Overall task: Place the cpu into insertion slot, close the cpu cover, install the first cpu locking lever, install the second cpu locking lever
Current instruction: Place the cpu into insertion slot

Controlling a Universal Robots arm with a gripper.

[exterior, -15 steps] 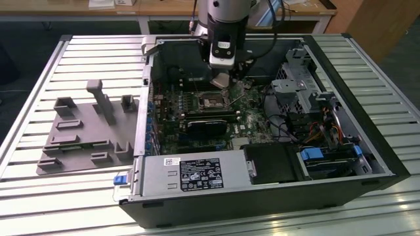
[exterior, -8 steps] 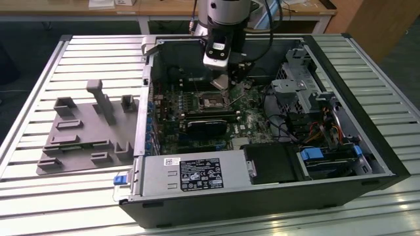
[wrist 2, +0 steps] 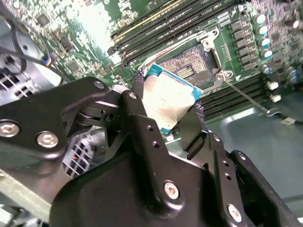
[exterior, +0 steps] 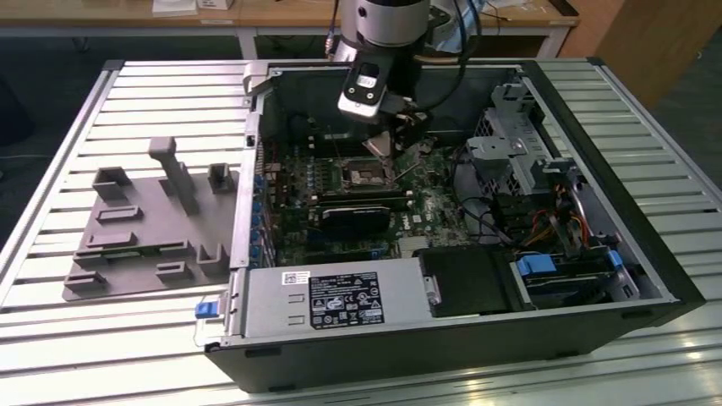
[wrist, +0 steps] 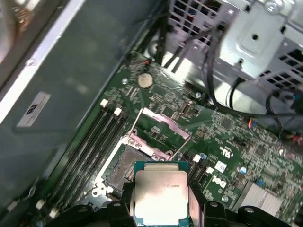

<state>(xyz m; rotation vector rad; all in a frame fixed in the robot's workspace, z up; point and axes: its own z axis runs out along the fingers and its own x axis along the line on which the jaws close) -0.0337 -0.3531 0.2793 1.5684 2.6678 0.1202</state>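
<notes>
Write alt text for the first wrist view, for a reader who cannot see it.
The gripper holds the cpu, silver top facing the camera, between its black fingers, close to the empty insertion slot on a green circuit board. The cpu cover stands raised; black memory slots run beside the slot.

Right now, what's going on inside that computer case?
A robot arm's gripper is reaching into the open computer case, gripping the cpu by two opposite edges between its fingers. The chip hangs just over the insertion slot, which is empty. The cpu cover is flipped open at the slot's right side, so nothing is seated or closed yet.
</notes>
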